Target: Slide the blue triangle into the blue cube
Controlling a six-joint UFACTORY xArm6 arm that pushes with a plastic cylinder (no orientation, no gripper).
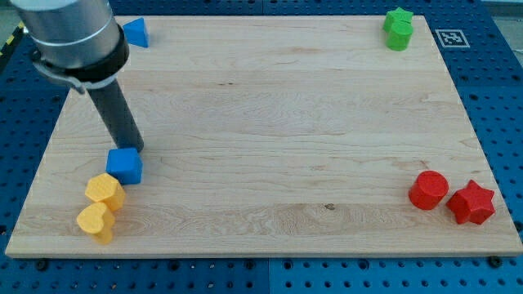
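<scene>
Wooden board fills the camera view. Blue triangle sits way up at the view's top-left corner, well apart from the blue cube lower left. No fingers here, just a rod; my tip sits touching the cube's top edge. Yellow blocks sit just below.

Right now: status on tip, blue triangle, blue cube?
My tip at blue cube, its top edge. Blue triangle far off, board's top-left corner. Board between them bare.

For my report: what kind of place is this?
Probably a robotics lab: a wooden board on a blue perforated bench, a printed marker tag, and small blocks like the blue cube.
</scene>
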